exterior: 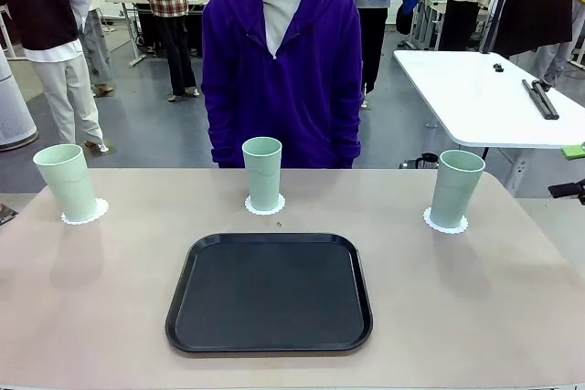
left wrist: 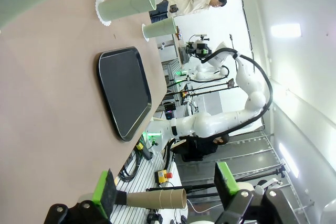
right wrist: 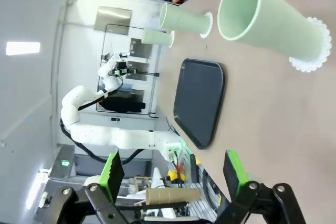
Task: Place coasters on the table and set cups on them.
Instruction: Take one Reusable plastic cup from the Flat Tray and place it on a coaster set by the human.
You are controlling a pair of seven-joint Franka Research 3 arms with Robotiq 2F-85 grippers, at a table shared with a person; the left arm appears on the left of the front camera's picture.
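Nearest the front camera lies the table (exterior: 91, 317), a wide beige top, and on it, closest of all, the black tray (exterior: 270, 291), flat, rounded at the corners and with nothing on it. Taking the tray as landmark, three pale green cups stand upright beyond it, toward the person in a purple hooded top (exterior: 281, 66) at the far edge. The middle cup (exterior: 263, 173) stands just past the tray's far edge on the middle coaster (exterior: 265, 205); nothing can be seen inside it. The left cup (exterior: 67, 182) is well off the tray's far left corner, on the left coaster (exterior: 85, 211) whose lacy rim shows mostly on the tray's side. The right cup (exterior: 456, 188) stands well off the tray's far right corner, centred on the right coaster (exterior: 445, 221). A tiny dark speck (exterior: 279, 225) sits on the table between the middle coaster and the tray. In the wrist views the left gripper (left wrist: 165, 187) and the right gripper (right wrist: 173, 171) each hang at their own side of the table, away from the tray, green pads spread wide with nothing between them. The right wrist view looks into the right cup's mouth (right wrist: 239, 9), where only bare wall shows.
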